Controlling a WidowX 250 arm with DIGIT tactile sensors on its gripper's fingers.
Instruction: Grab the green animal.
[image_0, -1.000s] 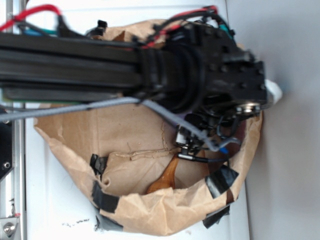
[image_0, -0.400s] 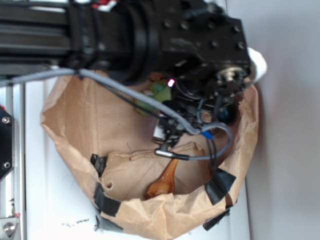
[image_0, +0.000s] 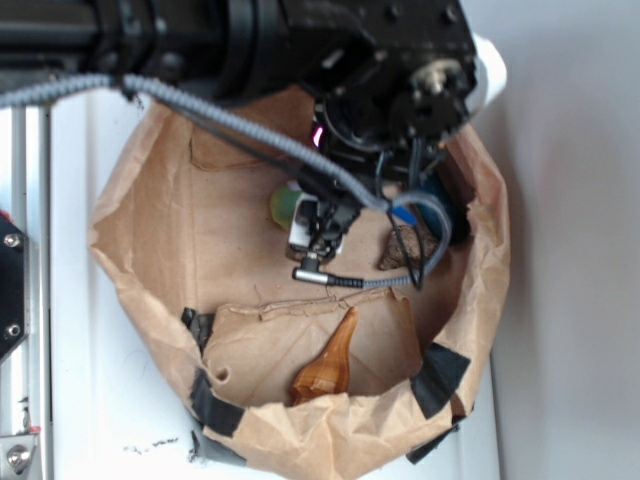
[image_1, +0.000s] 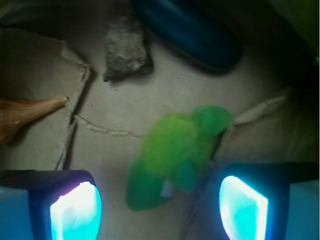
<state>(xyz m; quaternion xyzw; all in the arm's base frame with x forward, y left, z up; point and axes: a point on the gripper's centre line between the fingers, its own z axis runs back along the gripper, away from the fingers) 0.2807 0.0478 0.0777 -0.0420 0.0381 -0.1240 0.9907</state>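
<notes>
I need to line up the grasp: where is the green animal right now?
In the wrist view the green animal lies on the brown paper between the open fingers, nearer the right one, below the dark teal oval and the rock.

A white counter (image_0: 120, 400) fills the lower left of the exterior view. It looks smooth and bright, with a few small dark marks near its bottom edge. On the far left runs a metal rail (image_0: 22, 330) with screws, and a black bracket (image_0: 10, 290) is fixed on it. To the right stands a plain grey wall (image_0: 580, 300), without any pattern. The light is even and soft in the exterior view. In the wrist view the scene is darker, and the corners are in shadow.
</notes>
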